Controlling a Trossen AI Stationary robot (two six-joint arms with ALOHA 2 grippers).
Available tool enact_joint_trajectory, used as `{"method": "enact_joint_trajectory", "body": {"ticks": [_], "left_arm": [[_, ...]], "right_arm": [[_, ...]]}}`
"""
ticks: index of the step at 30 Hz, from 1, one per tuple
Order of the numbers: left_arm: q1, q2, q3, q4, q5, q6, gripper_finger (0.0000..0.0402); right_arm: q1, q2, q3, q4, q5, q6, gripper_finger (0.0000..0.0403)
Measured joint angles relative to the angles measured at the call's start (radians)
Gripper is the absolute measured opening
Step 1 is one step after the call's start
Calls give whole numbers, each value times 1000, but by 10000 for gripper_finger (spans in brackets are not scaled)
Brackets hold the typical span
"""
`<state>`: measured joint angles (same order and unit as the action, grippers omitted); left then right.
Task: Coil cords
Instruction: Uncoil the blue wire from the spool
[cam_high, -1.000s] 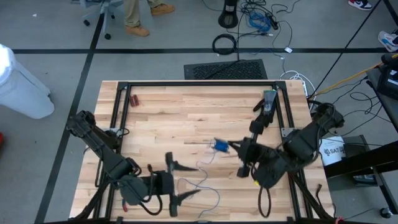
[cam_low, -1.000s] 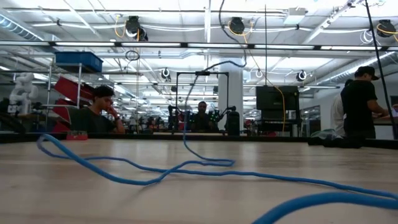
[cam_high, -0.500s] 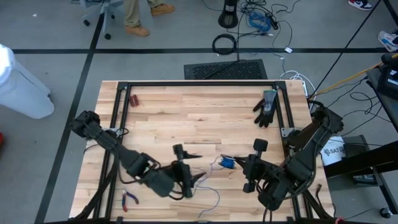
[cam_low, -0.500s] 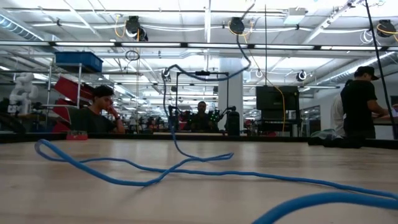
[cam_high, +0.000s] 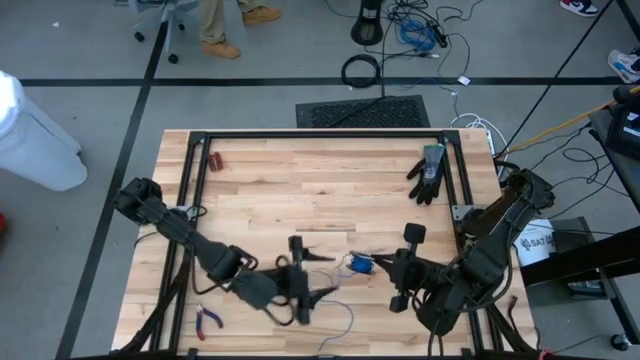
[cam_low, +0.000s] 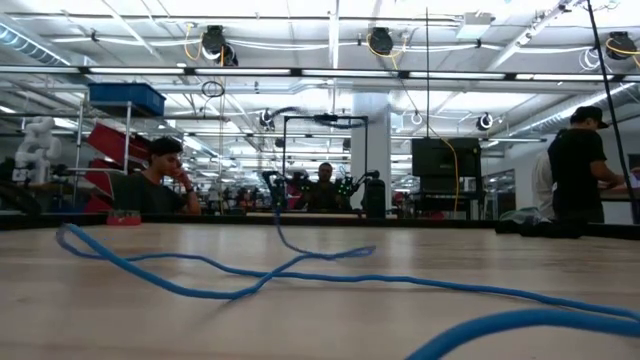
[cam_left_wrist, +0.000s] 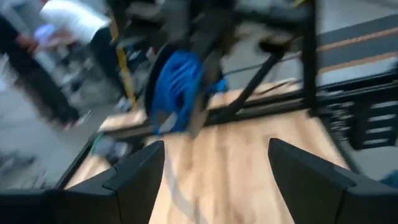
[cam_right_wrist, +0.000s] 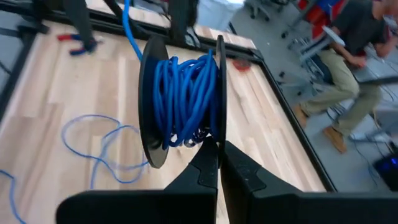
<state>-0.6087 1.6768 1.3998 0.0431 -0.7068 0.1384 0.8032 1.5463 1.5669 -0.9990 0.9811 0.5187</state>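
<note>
The cords are one thin blue cord, partly wound on a black two-disc spool (cam_right_wrist: 183, 99), which also shows in the high view (cam_high: 360, 263). My right gripper (cam_right_wrist: 217, 152) is shut on the spool's lower edge and holds it above the table's near middle. The loose cord (cam_high: 340, 318) lies in slack loops on the wood, and one strand (cam_low: 275, 215) rises off the table. My left gripper (cam_high: 315, 275) is open, just left of the spool and pointing at it. In the left wrist view the spool (cam_left_wrist: 177, 93) lies beyond the open fingers. My right gripper pinches the spool at its lower rim (cam_right_wrist: 214, 140) between its two shut fingers, which come at it level from the table's right. Which disc they have, the fingers themselves hide. The spool stands on edge, lifted clear, with a cord strand (cam_right_wrist: 130, 31) trailing from it.
A black glove (cam_high: 428, 172) lies at the far right. Red-handled pliers (cam_high: 208, 320) lie near the left front corner, and a small red thing (cam_high: 215, 160) lies at the far left. A black frame (cam_high: 320, 133) borders the table. People sit and stand in the room beyond.
My right gripper has carried the spool down and toward the table's near edge. My left gripper has swung toward the right, closer to the spool, and sunk, staying open. The cord strand that rose high off the table now hangs lower.
</note>
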Motion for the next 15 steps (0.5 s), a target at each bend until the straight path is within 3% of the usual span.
{"method": "enact_joint_trajectory", "body": {"ticks": [7,15], "left_arm": [[-66,0,1,112,14,127,293],[-51,0,0,109,13,134,293]], "right_arm": [[0,0,0,151,-44,-139,0],[-4,0,0,316,-80,-302,0]]}}
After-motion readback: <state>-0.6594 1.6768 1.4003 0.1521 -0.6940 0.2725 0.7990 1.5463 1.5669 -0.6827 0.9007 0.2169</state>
